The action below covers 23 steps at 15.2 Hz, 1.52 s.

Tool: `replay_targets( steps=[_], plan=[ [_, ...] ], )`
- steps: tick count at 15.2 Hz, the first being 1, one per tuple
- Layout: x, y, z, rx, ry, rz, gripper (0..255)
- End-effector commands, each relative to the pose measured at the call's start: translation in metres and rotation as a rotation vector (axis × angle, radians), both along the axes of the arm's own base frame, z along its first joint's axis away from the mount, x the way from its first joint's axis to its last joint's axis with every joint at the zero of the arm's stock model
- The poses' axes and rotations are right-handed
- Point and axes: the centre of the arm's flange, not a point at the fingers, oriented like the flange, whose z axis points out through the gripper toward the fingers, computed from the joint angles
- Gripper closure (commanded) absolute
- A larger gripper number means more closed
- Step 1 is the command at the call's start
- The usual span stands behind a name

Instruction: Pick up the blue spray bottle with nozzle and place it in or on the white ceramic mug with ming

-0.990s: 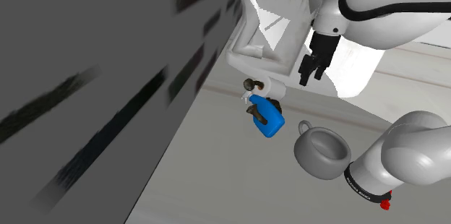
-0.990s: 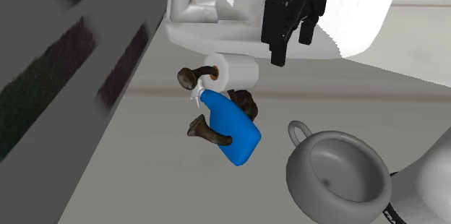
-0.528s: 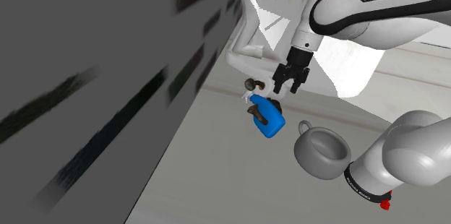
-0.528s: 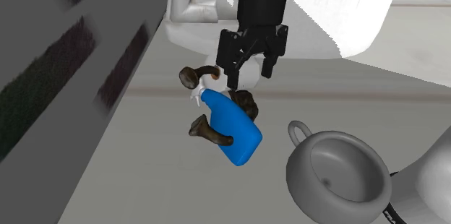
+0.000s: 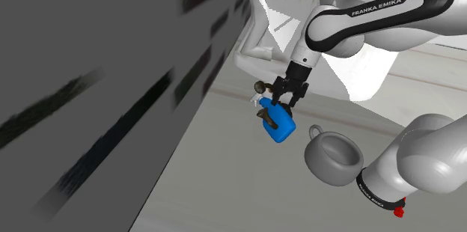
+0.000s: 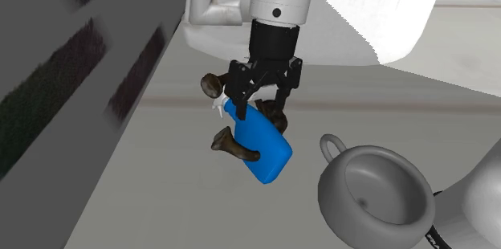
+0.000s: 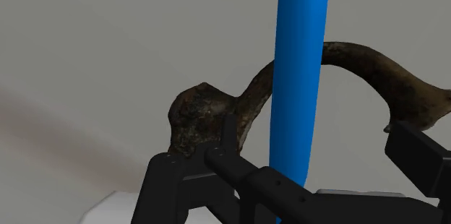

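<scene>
Blue spray bottle [image 5: 281, 123] lies on a brown curved piece [image 6: 231, 146], to the shoulder view's left of the grey handled mug [image 5: 330, 169]. The black claw [image 6: 259, 110] straddles its nozzle end, fingers spread wide and not touching it.

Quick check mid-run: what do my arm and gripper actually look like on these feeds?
The arm has rounded white links with dark joints. One black section carries white FRANKA EMIKA lettering, and a lower black band has a small red part. The gripper is all black and blocky, with two fingers.
</scene>
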Motion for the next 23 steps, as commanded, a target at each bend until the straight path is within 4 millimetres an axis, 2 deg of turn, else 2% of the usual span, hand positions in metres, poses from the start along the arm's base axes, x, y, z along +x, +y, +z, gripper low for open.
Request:
replay_targets(
  steps=[1,9,10,19,23],
  plan=[
    [0.000,0.003,-0.010,0.000,-0.001,-0.001,0],
    [0.000,0.004,-0.013,0.000,-0.001,-0.001,0],
    [0.000,0.004,-0.013,0.000,-0.001,-0.001,255],
    [0.000,0.004,-0.013,0.000,-0.001,-0.001,255],
    [0.000,0.004,0.008,0.000,-0.001,-0.001,255]
  ],
)
